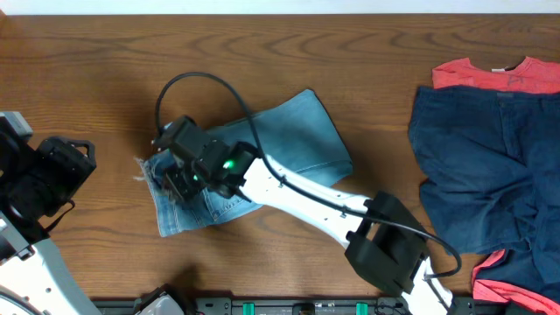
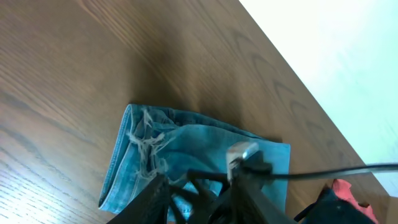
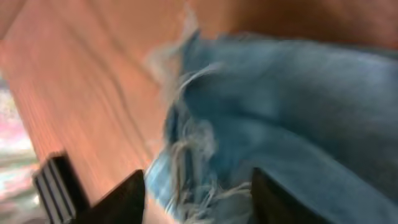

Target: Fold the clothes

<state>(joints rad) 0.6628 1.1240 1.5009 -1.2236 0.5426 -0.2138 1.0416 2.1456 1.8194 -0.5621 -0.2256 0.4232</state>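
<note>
Right gripper (image 3: pixel 199 199) spread apart, straddling the frayed end of the jeans (image 1: pixel 302 131), folded right beneath it. Left gripper (image 1: pixel 61 175) well apart from both; its fingers are partly apart.

You see soft, matt denim jeans (image 1: pixel 297 131) with frayed, thready hems (image 2: pixel 144 134) on a smooth, grained wood table (image 1: pixel 87 70); right of the jeans, matt navy cloth (image 1: pixel 481 149).

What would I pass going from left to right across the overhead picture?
Left arm → jeans → navy garment
</note>
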